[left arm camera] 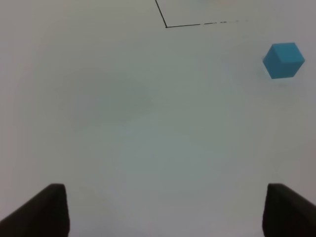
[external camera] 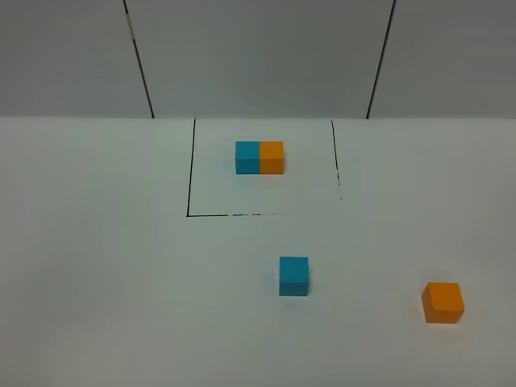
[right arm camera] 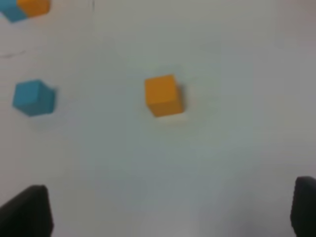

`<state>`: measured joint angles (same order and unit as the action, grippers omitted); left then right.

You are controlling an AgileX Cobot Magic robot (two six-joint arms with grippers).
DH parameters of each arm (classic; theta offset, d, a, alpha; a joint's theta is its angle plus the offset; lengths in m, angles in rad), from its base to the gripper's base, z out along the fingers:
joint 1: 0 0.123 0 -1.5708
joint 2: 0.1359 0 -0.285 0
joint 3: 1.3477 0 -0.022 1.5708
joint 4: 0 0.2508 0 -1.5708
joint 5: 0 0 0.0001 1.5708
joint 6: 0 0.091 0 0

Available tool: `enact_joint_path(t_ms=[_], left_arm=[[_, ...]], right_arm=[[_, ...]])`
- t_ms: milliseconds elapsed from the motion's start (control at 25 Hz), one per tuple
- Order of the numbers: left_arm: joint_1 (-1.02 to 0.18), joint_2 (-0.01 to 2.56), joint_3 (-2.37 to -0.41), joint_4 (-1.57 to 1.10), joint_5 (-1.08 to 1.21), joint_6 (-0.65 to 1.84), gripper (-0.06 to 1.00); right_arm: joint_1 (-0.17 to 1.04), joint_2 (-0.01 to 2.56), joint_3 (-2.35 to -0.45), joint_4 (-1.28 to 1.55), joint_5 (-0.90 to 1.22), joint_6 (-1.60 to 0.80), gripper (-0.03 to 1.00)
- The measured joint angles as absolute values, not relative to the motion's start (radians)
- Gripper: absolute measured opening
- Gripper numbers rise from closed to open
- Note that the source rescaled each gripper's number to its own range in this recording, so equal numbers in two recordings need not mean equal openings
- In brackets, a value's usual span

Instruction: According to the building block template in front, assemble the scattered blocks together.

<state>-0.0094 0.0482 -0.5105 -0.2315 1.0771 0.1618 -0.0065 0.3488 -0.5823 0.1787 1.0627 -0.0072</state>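
The template (external camera: 260, 157), a blue cube joined to an orange cube with blue on the left, stands inside the black-outlined square (external camera: 190, 173) at the back of the table. It also shows at a corner of the right wrist view (right arm camera: 24, 8). The loose sky-blue cube (external camera: 293, 276) sits in front of the square, also seen in the left wrist view (left arm camera: 283, 60) and the right wrist view (right arm camera: 33, 98). The loose orange cube (external camera: 443, 303) sits apart at the front right, also in the right wrist view (right arm camera: 163, 95). Both grippers, left (left arm camera: 165, 210) and right (right arm camera: 170, 212), are open, empty, and out of the exterior view.
The white table (external camera: 105, 266) meets a grey panelled wall (external camera: 258, 56) at the back. The square's black outline corner shows in the left wrist view (left arm camera: 166, 26).
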Motion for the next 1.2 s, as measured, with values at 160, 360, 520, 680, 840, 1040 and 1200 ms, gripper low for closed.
enact_joint_path(t_ms=[160,360,520,680,840,1040,1200], left_arm=[[-0.009,0.048,-0.510,-0.231,1.077,0.161,0.67],[-0.009,0.048,-0.510,-0.231,1.077,0.161,0.67],[-0.009,0.048,-0.510,-0.231,1.077,0.161,0.67],[-0.009,0.048,-0.510,-0.231,1.077,0.161,0.67],[-0.009,0.048,-0.510,-0.231,1.077,0.161,0.67],[-0.009,0.048,-0.510,-0.231,1.077,0.161,0.67],[-0.009,0.048,-0.510,-0.231,1.077,0.161,0.67]], right_arm=[[-0.007,0.646,-0.650,0.205,1.055,-0.036,0.96],[-0.004,0.987,-0.727,0.221,1.000,-0.043,0.96],[0.077,1.187,-0.742,0.209,0.868,-0.043,0.96],[0.188,1.366,-0.756,0.164,0.740,-0.022,0.96],[0.224,1.522,-0.835,0.081,0.726,0.041,0.95],[0.232,1.645,-0.912,-0.006,0.729,0.108,0.94],[0.232,1.704,-0.925,-0.016,0.705,0.111,0.93]])
